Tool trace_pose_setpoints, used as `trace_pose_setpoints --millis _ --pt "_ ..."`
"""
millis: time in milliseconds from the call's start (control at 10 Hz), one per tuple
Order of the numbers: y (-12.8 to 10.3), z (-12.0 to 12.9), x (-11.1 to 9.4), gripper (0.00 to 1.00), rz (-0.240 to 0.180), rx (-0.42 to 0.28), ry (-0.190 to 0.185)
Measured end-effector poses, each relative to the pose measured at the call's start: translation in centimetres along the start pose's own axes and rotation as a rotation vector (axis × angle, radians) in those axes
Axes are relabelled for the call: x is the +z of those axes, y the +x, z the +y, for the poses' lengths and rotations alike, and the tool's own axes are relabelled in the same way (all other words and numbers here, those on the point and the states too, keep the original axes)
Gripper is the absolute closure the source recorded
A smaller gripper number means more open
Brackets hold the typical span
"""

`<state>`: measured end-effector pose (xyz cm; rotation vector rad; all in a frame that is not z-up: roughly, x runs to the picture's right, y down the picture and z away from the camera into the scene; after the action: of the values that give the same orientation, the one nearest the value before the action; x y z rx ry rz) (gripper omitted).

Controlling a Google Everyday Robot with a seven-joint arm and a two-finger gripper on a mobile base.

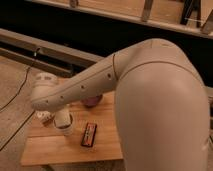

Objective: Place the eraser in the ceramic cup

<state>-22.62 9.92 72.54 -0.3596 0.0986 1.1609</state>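
Note:
My arm reaches from the right across the small wooden table (60,150), and its wrist hangs over the table's left part. The gripper (61,116) points down from the wrist, right above the white ceramic cup (66,130), and covers most of the cup's mouth. The cup's wall and part of its rim show. The pale beige eraser is not in sight; it may be hidden by the gripper or the cup.
A white oblong box with dark marks (44,117) lies just left of the cup. A black bar with a red stripe (89,135) lies to the cup's right. A purple bowl (91,102) sits behind, partly under the arm. A black cable (20,95) runs over the floor at left.

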Motion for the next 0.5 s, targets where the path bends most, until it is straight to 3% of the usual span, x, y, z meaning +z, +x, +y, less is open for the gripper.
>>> trace_pose_setpoints --millis 500 --pt "-0.3 0.3 1.6 0.37 -0.021 -0.041 -0.025"
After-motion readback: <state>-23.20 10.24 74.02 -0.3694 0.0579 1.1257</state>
